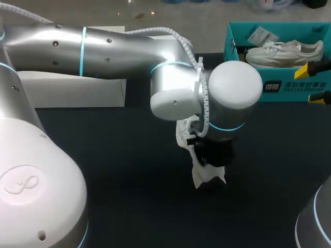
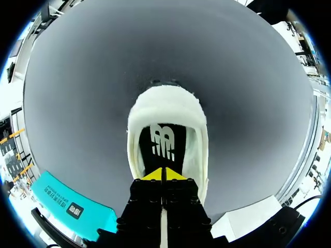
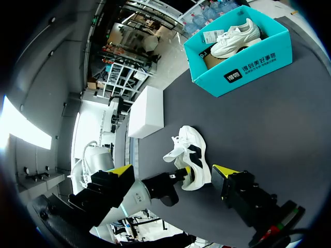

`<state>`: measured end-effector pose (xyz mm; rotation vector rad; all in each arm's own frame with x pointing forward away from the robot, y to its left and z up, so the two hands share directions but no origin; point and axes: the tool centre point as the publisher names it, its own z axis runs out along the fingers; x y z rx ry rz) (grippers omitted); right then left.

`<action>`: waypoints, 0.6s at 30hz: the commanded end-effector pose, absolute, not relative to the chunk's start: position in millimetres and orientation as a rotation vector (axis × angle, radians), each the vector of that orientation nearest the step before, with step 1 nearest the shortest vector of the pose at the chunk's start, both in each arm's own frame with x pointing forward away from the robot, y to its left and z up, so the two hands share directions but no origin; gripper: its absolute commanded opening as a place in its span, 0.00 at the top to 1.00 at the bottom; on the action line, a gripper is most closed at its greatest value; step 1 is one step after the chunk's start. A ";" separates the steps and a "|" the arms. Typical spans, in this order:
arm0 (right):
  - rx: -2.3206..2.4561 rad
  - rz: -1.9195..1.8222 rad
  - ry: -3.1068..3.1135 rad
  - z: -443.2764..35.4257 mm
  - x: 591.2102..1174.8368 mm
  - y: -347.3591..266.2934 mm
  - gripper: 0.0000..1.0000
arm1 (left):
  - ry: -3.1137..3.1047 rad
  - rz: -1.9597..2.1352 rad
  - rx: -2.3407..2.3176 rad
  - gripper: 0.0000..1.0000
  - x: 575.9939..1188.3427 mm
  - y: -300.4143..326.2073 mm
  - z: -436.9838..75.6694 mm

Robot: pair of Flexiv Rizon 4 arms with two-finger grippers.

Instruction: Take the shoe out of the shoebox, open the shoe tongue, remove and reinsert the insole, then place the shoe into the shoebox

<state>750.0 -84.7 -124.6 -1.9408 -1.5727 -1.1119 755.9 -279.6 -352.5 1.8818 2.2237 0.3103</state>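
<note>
A white shoe lies on the dark table near the middle, opening up, its black insole showing inside. My left arm reaches over it, and my left gripper points down into the opening. It is shut, its yellow tips together above the insole with nothing visible between them. From the right wrist view the shoe sits ahead, between the spread fingers of my right gripper. That right gripper hangs open at the table's right, in front of the teal shoebox.
A second white shoe lies inside the shoebox at the back right. A white box sits at the back left. The left arm's wrist hides most of the shoe from above.
</note>
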 end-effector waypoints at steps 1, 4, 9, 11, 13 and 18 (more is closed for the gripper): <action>-1.944 -1.110 -1.572 -124.8 749.7 -84.0 0.00 | 2.198 0.359 1.871 1.00 764.2 -273.9 -338.8; -1.944 -1.110 -1.572 -124.8 749.7 -84.0 0.00 | 2.183 0.386 1.873 1.00 774.4 -271.6 -337.4; -1.944 -1.110 -1.572 -124.8 749.7 -84.0 0.00 | 2.190 0.400 1.861 1.00 785.9 -268.1 -340.4; -1.944 -1.110 -1.572 -124.8 749.7 -84.0 0.00 | 2.195 0.404 1.857 1.00 786.0 -267.9 -340.3; -1.944 -1.110 -1.572 -124.8 749.7 -84.0 0.00 | 2.203 0.403 1.851 1.00 784.2 -266.9 -340.9; -1.944 -1.110 -1.572 -124.8 749.7 -84.0 0.00 | 2.247 0.401 1.834 0.00 784.1 -264.0 -346.3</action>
